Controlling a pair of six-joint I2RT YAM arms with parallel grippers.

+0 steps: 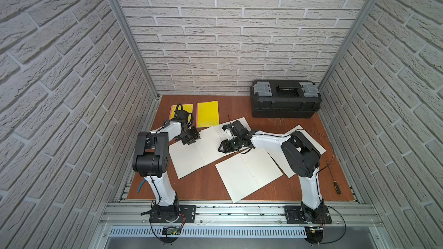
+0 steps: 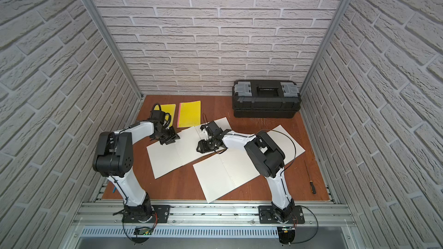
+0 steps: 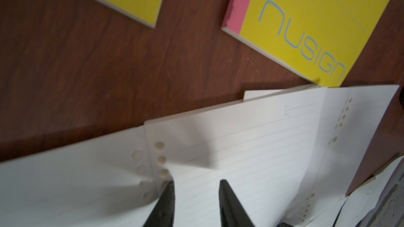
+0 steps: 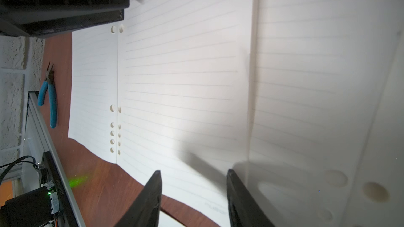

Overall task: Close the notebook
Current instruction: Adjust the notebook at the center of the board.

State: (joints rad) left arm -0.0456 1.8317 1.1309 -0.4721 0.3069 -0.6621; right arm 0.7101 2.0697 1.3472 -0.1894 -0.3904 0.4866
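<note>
Only overhead, notebook's (image 1: 249,176) right: perhaps screwdriver (image 1: 335,185).

The left arm (image 1: 167,128) hid part of the far-left yellow notebook (image 1: 189,107); the right arm (image 1: 268,140) covered much of the right open notebook (image 1: 286,167).

Lab booth; aluminium rails (image 1: 239,208), toolbox (image 1: 285,106).

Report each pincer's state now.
Left pincer: open above the notebook page, gripping nothing.
Right pincer: open, gripping nothing.
</note>
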